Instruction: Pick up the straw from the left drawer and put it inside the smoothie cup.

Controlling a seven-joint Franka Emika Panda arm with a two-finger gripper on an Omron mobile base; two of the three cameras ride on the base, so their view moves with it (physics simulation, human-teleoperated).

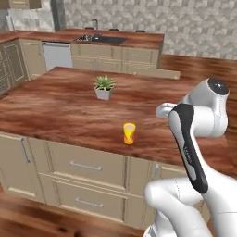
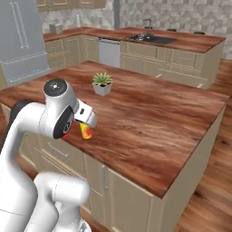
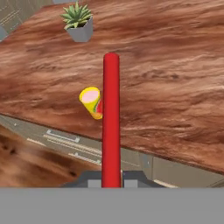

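Our two-finger gripper (image 3: 111, 177) is clamped tight on the thin straight red straw (image 3: 111, 118), held lengthwise along our line of sight — presumably to aim it. Just left of it stands the small yellow tapered smoothie cup (image 3: 91, 101), near the front edge of the reddish-brown wooden island counter (image 3: 175, 87); the spiky potted plant (image 3: 78, 21) sits farther back.

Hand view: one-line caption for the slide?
Claw holding the red straw pointing forward over the wooden counter, with the yellow cup just to its left and a potted plant farther back.

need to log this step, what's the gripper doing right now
Gripper: shut on the straw, which sticks out from it above the counter.
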